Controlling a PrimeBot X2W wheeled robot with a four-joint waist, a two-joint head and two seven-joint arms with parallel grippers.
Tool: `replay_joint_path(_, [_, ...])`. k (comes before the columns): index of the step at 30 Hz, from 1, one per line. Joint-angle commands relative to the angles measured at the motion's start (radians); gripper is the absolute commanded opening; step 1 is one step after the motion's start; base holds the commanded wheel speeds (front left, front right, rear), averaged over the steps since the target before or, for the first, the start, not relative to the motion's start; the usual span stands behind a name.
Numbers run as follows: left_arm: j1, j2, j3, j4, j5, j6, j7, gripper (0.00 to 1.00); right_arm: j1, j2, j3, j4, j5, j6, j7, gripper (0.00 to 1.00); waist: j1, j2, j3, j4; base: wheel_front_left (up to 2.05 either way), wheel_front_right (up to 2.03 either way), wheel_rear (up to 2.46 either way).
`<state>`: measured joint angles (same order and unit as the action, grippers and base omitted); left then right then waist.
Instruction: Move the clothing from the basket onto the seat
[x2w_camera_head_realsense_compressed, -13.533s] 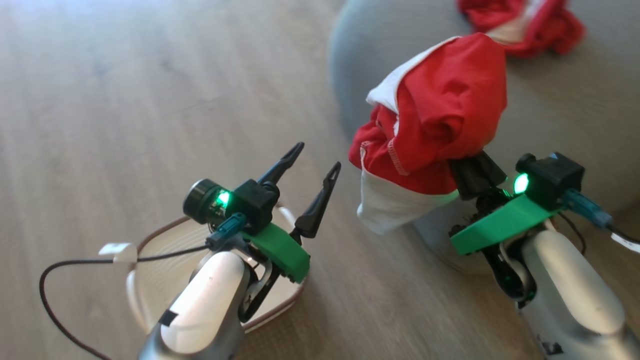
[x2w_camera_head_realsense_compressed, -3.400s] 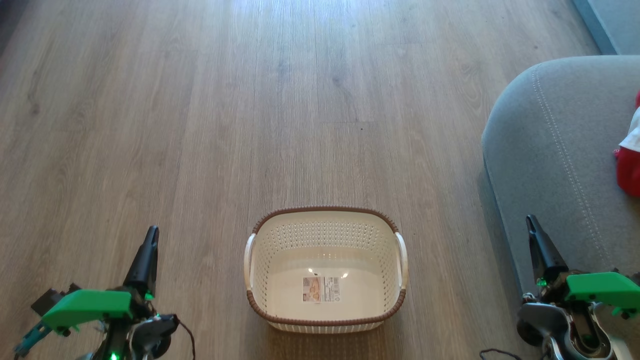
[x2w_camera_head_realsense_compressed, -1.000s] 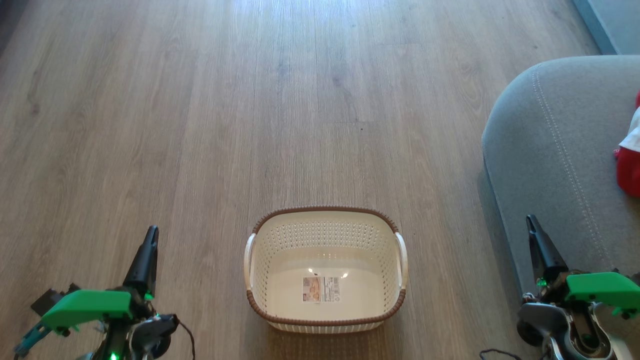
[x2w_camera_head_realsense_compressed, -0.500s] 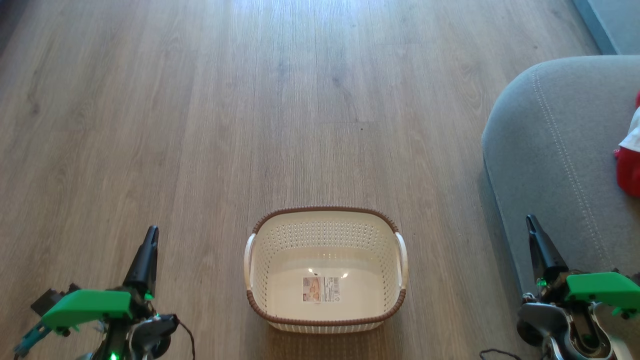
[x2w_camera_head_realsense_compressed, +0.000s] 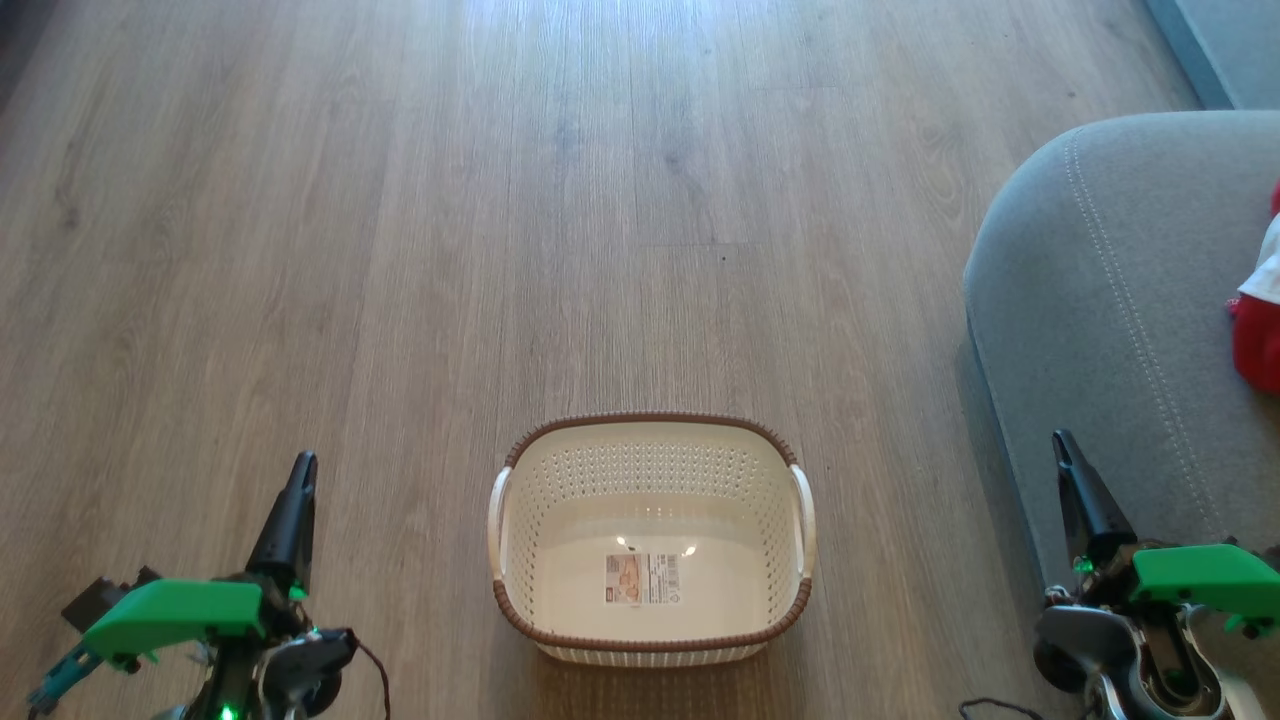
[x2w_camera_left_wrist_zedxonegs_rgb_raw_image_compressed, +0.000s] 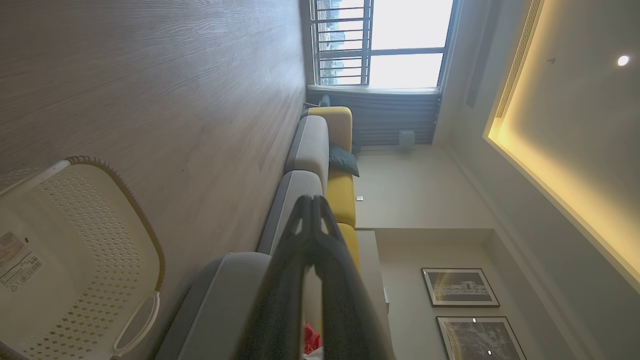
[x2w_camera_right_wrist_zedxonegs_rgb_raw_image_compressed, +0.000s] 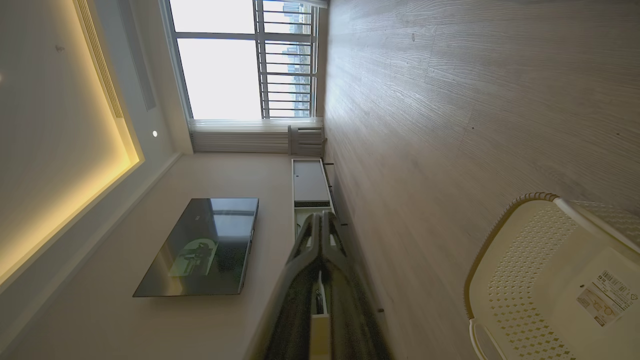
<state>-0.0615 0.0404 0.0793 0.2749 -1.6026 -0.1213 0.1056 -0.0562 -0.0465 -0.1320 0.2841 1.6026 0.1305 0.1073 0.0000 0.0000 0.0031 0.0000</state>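
Observation:
The cream basket (x2w_camera_head_realsense_compressed: 650, 440) with its brown rim stands on the wood floor at the bottom centre of the head view, holding nothing but a paper label. It also shows at the lower left of the left wrist view as basket (x2w_camera_left_wrist_zedxonegs_rgb_raw_image_compressed: 100, 240) and at the lower right of the right wrist view as basket (x2w_camera_right_wrist_zedxonegs_rgb_raw_image_compressed: 510, 260). The grey seat (x2w_camera_head_realsense_compressed: 1100, 300) fills the right side, with red and white clothing (x2w_camera_head_realsense_compressed: 1260, 330) lying on it at the frame's edge. My left gripper (x2w_camera_head_realsense_compressed: 300, 470) is shut at the lower left, holding nothing. My right gripper (x2w_camera_head_realsense_compressed: 1062, 445) is shut beside the seat's front edge.
Bare wood floor (x2w_camera_head_realsense_compressed: 450, 200) stretches ahead and to both sides of the basket. A long grey and yellow sofa (x2w_camera_left_wrist_zedxonegs_rgb_raw_image_compressed: 320, 150) runs toward a window. A television (x2w_camera_right_wrist_zedxonegs_rgb_raw_image_compressed: 200, 245) and a low cabinet (x2w_camera_right_wrist_zedxonegs_rgb_raw_image_compressed: 307, 185) line the opposite wall.

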Motion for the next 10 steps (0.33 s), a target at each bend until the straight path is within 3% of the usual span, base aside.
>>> replay_joint_path(1, [-0.047,0.01,0.034,-0.03,-0.006,-0.009,0.008,0.0,-0.052,-0.004,0.018,-0.039,0.006,0.0,0.006,0.0,0.0,0.0,0.0,0.0,0.0,0.0,0.0])
replay_joint_path(10, [-0.047,0.01,0.034,-0.03,-0.006,-0.009,0.008,0.0,-0.052,-0.004,0.018,-0.039,0.006,0.0,0.006,0.0,0.0,0.0,0.0,0.0,0.0,0.0,0.0])
